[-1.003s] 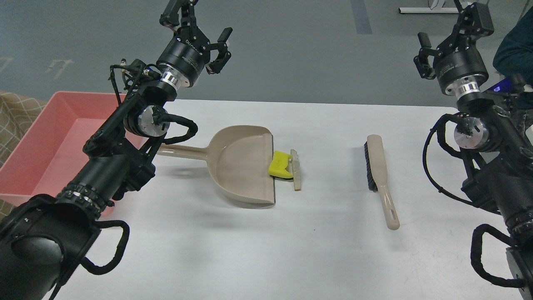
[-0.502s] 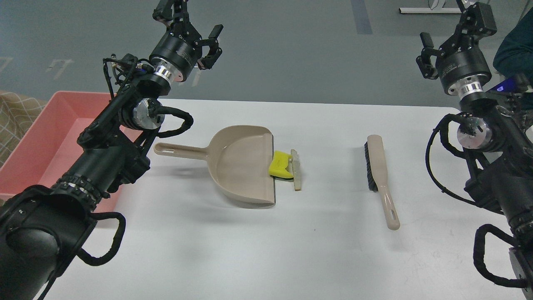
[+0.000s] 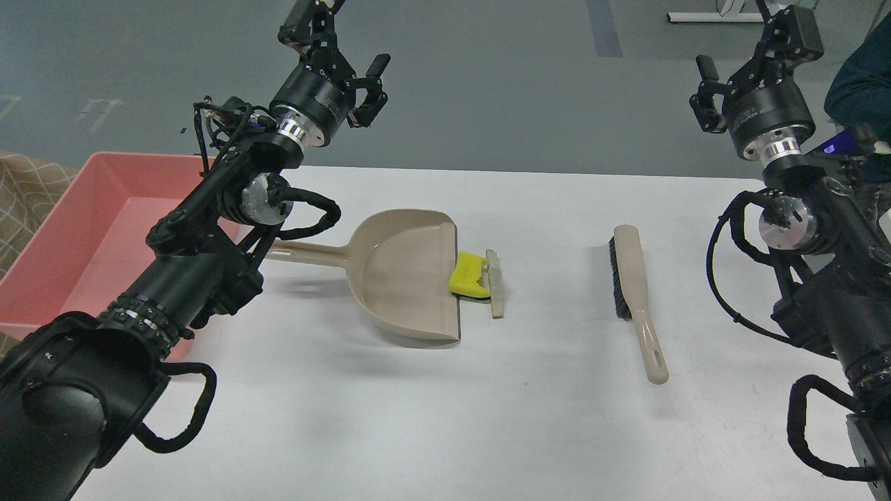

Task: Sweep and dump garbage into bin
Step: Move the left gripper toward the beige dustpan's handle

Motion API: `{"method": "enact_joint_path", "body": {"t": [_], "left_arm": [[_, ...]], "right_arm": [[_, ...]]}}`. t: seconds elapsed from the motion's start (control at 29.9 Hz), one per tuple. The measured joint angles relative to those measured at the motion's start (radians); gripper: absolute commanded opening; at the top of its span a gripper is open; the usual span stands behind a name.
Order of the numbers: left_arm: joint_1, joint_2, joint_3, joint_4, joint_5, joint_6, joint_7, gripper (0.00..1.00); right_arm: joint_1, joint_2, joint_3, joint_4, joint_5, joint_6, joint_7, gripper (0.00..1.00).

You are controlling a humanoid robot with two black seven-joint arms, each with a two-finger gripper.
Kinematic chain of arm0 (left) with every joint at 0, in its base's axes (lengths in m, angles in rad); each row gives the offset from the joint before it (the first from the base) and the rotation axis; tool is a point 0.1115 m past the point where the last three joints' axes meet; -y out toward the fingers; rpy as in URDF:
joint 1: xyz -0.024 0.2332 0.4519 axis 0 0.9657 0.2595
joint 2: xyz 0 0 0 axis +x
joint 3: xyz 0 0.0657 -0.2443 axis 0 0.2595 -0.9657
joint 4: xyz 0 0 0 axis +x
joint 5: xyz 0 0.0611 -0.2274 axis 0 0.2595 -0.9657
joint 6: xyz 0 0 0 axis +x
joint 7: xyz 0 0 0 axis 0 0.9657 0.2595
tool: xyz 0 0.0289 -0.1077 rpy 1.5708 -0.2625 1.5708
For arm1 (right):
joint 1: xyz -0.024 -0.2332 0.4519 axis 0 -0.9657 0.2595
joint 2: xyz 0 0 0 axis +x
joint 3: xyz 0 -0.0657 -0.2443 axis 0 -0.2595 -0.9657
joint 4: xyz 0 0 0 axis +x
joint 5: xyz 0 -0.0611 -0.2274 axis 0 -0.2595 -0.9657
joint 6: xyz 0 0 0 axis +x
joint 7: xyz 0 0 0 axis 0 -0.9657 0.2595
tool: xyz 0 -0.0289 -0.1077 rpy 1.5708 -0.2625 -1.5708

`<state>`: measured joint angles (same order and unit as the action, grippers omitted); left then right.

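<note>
The garbage lies mid-table at the dustpan's lip: a yellow chunk (image 3: 468, 275) with a dark green side, and a thin beige-and-white slice (image 3: 495, 284) just right of it. The pink bin (image 3: 83, 229) stands at the table's left end, partly hidden by my left arm. My left gripper (image 3: 340, 43) is open and empty, raised high above the far table edge, up and left of the dustpan. My right gripper (image 3: 752, 52) is open and empty, raised high at the far right, well above the brush.
The beige dustpan (image 3: 407, 278) lies flat, its handle (image 3: 306, 255) pointing left toward the bin. The beige brush (image 3: 635, 292) with black bristles lies to the right, handle toward me. A person's dark sleeve (image 3: 860, 76) shows at the right edge.
My left gripper swung left and then back to the right, ending close to where it was one second ago. My right gripper barely moved. The garbage, dustpan and brush stayed put.
</note>
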<state>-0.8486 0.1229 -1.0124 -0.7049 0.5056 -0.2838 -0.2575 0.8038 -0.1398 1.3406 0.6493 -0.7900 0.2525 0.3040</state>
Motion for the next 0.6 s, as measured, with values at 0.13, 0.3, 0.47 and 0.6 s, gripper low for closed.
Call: {"method": "enact_joint_path", "body": {"t": [0.13, 0.3, 0.47, 0.6], "left_arm": [[-0.005, 0.005, 0.008, -0.031, -0.001, 0.002, 0.003, 0.98], [-0.005, 0.023, 0.065, -0.078, 0.005, 0.031, 0.003, 0.98], [0.003, 0.078, 0.165, -0.150, 0.013, 0.089, -0.003, 0.98], [0.005, 0.158, 0.249, -0.237, 0.016, 0.150, -0.003, 0.98]], "right_arm": [[0.009, 0.000, -0.028, 0.001, 0.000, -0.002, 0.000, 1.00], [0.013, -0.003, -0.035, 0.002, 0.000, -0.007, 0.000, 1.00], [0.014, -0.003, -0.035, 0.002, 0.000, -0.010, 0.000, 1.00], [0.014, -0.006, -0.035, 0.001, 0.000, -0.010, 0.000, 1.00]]}}
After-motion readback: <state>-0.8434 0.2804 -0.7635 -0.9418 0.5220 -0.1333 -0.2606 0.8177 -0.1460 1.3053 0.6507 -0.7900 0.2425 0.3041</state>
